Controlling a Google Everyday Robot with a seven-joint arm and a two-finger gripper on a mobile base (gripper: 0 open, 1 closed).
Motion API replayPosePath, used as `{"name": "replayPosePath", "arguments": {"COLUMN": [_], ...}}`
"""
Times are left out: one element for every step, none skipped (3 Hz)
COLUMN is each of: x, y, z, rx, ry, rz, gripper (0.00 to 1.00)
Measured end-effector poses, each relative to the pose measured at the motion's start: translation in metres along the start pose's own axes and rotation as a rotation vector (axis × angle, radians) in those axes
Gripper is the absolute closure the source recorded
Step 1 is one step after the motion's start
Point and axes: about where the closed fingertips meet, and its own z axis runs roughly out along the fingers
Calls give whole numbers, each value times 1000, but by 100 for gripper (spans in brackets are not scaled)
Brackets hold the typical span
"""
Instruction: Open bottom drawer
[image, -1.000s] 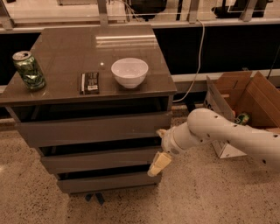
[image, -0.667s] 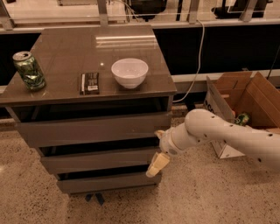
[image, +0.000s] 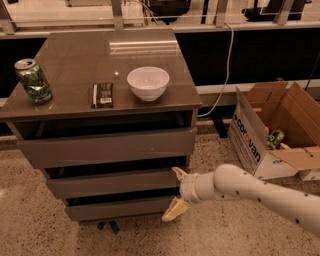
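1. Grey-brown cabinet (image: 110, 145): three handleless drawers under a glossy counter (image: 75, 60)
2. Robot arm (image: 260, 192): white, reaching in low from the right
3. Cardboard box (image: 250, 145): open, on the floor right of the cabinet
4. Bottom drawer (image: 115, 208): lowest front, dark gap above it, apparently shut or barely out
5. Hand (image: 171, 195): at the cabinet's right front corner, fingers spread, grasping nothing; lower finger (image: 174, 210) at the drawer's right end. Advice: catch the front's edge through the gap, pull straight and level, avoid the middle drawer
6. White bowl (image: 148, 82), green can (image: 33, 80), dark packet (image: 102, 95): on the counter; pull gently so nothing shifts
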Motion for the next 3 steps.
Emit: {"name": "replayPosePath", "arguments": {"x": [0, 0, 9], "y": [-4, -3, -4], "z": [-1, 0, 21], "rx": [36, 29, 45], "ry": [-28, -22, -48], "rz": [-50, -50, -106], "gripper": [0, 0, 0]}}
